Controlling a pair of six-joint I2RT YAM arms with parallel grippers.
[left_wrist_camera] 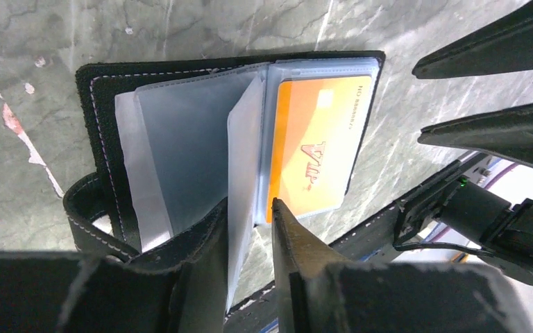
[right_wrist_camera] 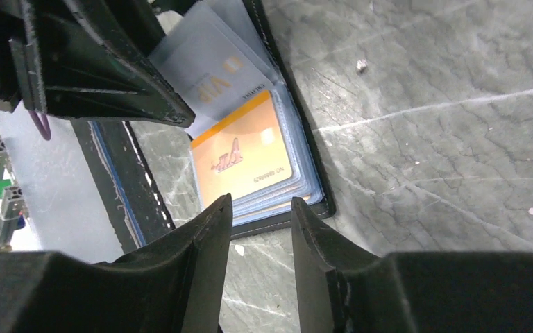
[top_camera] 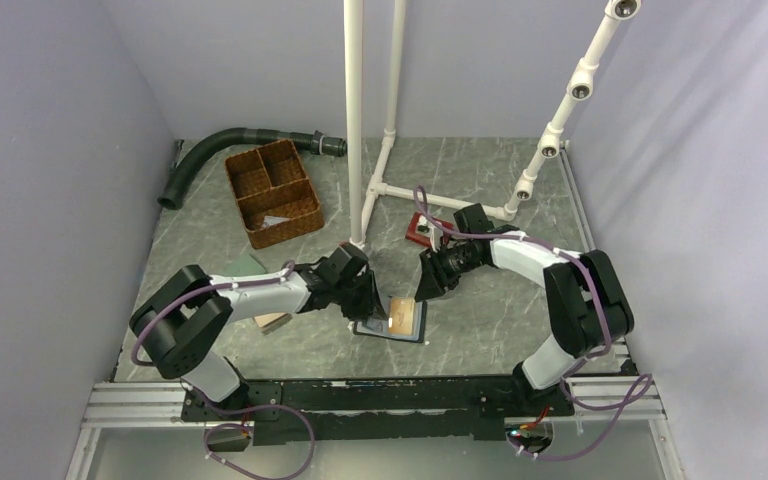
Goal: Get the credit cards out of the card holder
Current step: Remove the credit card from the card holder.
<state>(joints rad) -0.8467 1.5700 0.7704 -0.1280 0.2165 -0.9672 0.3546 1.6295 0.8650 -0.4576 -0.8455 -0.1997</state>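
Clear plastic leaf [left_wrist_camera: 244, 152] stands between my left hand [left_wrist_camera: 248, 205] jaws, nearly shut; can't tell if it's pinched or just propped. I read that as lifting the page to expose the pocket. Right hand [right_wrist_camera: 262, 201] is part open, empty, hovering over the orange card [right_wrist_camera: 246, 156]. Card holder [right_wrist_camera: 319, 201] lies open on the table [right_wrist_camera: 423, 139]. Count: two cards, the orange card plus a second card [right_wrist_camera: 215, 87] in the lifted leaf, both sleeved.

Open black card holder [left_wrist_camera: 100, 132], orange card [left_wrist_camera: 316, 146] inside
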